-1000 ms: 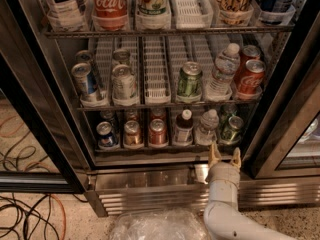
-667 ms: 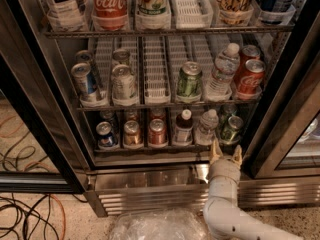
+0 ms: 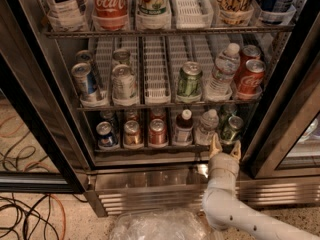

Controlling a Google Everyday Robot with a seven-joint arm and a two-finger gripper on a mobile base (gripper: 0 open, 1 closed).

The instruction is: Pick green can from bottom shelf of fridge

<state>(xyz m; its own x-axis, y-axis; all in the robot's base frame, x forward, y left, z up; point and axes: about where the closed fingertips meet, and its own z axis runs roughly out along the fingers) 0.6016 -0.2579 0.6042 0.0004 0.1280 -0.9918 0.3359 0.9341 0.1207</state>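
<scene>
The fridge stands open in front of me. The dark green can stands at the right end of the bottom shelf, next to a water bottle. My gripper is open and empty. It points forward at the shelf's front edge, just below and slightly left of the green can, without touching it. My white arm comes up from the lower right.
The bottom shelf also holds a blue can, two reddish cans and a dark bottle. A paler green can stands on the rack above. The black door frame is close on the right. Cables and crumpled plastic lie on the floor.
My gripper has moved forward a little, closer to the bottom shelf's front edge and the green can. Nothing on the shelves has moved.
</scene>
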